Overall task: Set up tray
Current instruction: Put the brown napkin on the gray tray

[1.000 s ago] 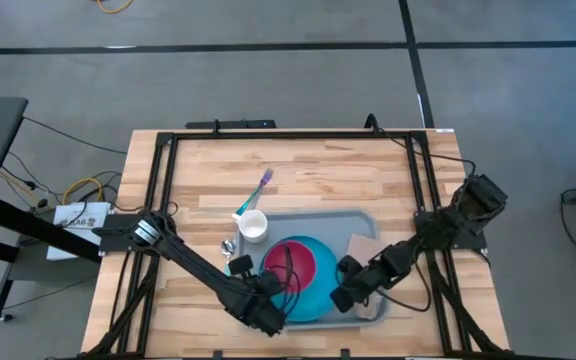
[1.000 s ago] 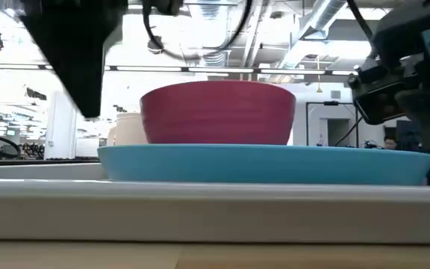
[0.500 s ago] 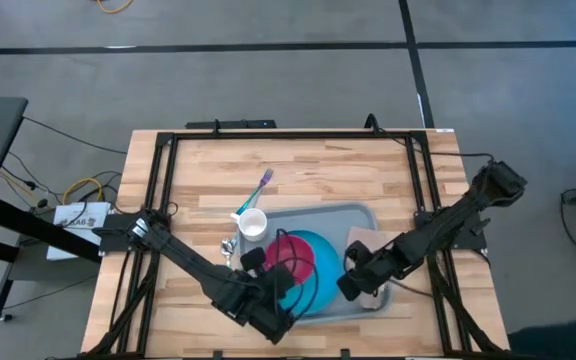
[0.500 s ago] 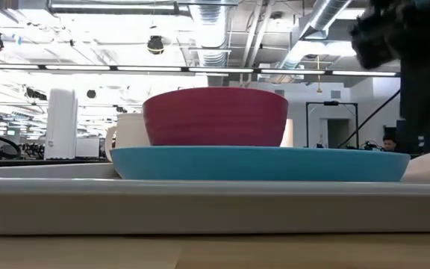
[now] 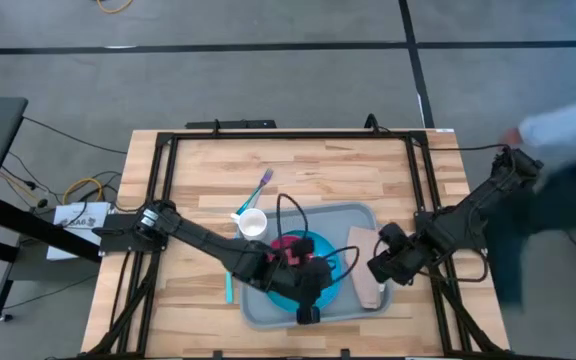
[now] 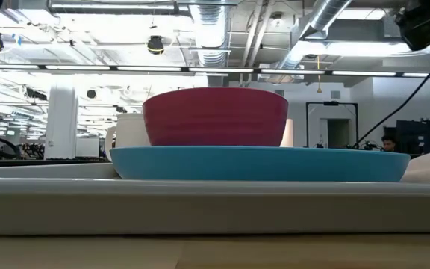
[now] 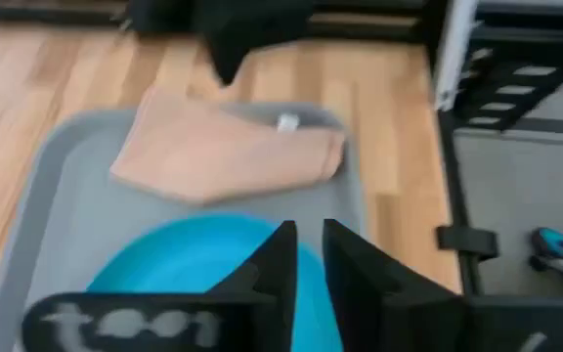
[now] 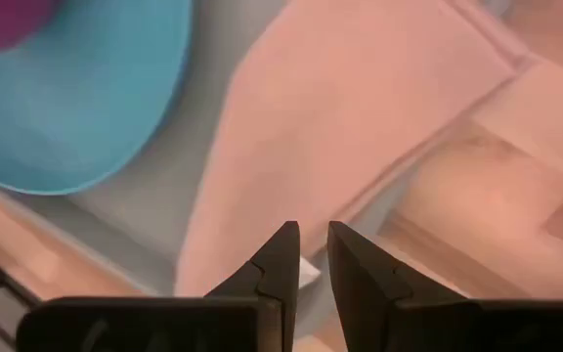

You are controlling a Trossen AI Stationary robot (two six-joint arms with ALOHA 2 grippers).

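Tray, light grey, low-rimmed, lies on the wooden table toward its near edge, between the two arms. Contents: blue plate carrying a magenta bowl; a folded beige napkin on the right side, its edge overhanging the rim. Left gripper hovers above the plate's near part, fingers nearly together with a narrow gap, holding nothing. Right gripper hovers over the napkin, fingers likewise nearly together and empty. White cup stands at the tray's far left corner. Purple-and-teal fork lies on the table beyond the cup.
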